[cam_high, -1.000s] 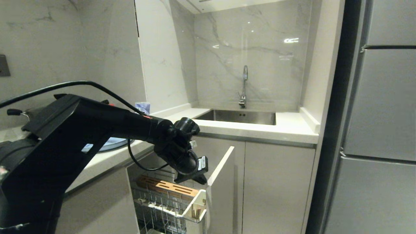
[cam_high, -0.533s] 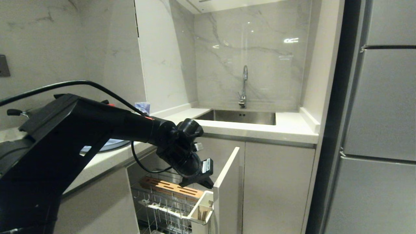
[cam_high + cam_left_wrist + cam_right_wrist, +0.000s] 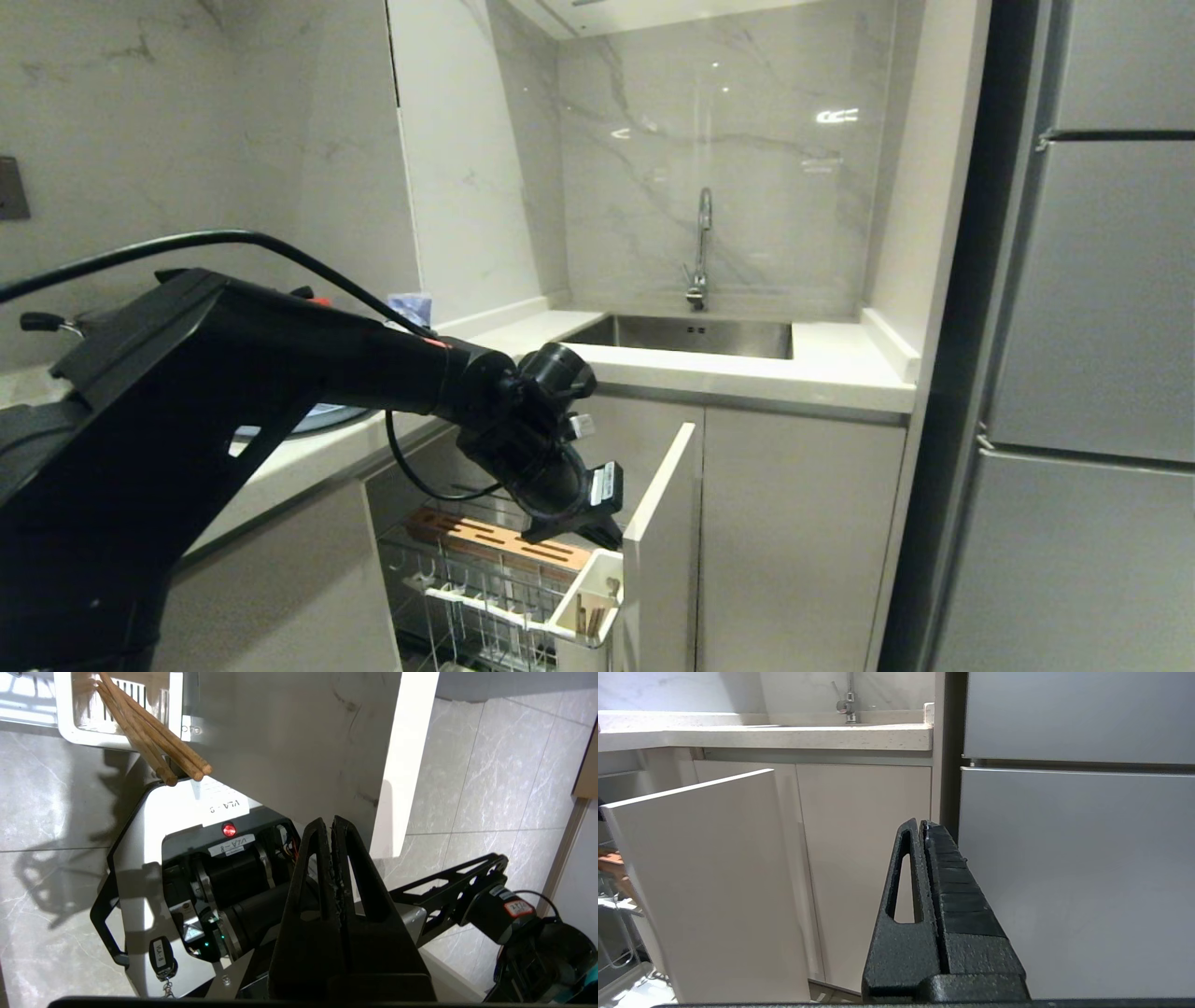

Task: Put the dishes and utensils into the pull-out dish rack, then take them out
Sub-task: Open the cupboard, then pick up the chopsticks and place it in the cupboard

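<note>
The left wrist view shows the left hand [image 3: 331, 823] pressed together and empty, beside the front panel [image 3: 299, 732] of the pull-out dish rack [image 3: 485, 597]. Just below that hand, the white utensil cup [image 3: 586, 609] holds the chopsticks [image 3: 149, 737]. The right hand [image 3: 922, 828], pressed together, faces the cabinets.

I see a chrome wire rack [image 3: 467, 607] with a slotted brown wooden bar [image 3: 495, 541], white cup [image 3: 583, 597], brown chopsticks [image 3: 149, 732], grey-veined marble wall [image 3: 719, 159].
</note>
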You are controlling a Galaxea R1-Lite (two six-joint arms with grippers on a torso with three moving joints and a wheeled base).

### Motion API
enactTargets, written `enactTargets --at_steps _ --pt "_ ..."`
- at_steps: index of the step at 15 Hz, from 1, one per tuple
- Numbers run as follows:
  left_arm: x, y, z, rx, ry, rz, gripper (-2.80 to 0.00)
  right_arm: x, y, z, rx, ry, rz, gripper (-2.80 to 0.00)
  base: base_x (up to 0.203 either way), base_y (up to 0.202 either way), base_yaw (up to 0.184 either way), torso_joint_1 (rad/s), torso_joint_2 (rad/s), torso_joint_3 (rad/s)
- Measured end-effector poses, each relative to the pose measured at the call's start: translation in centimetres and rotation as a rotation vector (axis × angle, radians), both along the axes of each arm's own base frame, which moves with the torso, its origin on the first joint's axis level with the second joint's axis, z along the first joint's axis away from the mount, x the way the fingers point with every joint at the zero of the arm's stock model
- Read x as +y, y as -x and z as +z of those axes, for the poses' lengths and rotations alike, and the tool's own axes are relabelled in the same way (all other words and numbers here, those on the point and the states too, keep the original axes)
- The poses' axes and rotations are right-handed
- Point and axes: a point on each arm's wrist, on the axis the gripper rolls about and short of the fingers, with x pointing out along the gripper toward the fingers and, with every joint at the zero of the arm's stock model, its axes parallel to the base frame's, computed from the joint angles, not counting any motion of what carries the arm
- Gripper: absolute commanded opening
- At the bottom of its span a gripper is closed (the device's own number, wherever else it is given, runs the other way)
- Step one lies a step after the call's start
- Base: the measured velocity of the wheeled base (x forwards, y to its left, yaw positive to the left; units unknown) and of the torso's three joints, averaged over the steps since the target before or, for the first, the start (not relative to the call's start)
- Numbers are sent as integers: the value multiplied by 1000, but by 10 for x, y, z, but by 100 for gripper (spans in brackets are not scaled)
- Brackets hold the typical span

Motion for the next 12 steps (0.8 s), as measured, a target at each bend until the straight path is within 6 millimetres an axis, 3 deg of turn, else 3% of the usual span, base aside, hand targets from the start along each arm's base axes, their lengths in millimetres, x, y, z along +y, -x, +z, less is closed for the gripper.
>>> enactTargets --at_steps 4,7,10,12 --pt "-2 2 0 -1 -5 -7 -280 0 0 0 0 0 0 -280 0 0 0 0 0 0" --pt "7 -2 3 -17 -14 23 -280 0 0 0 0 0 0 -280 0 0 0 0 0 0" --pt "30 -10 21 -76 -16 93 -280 0 0 0 0 0 0 -280 0 0 0 0 0 0" --pt "47 -12 45 -139 5 140 -280 0 0 0 0 0 0 -280 0 0 0 0 0 0"
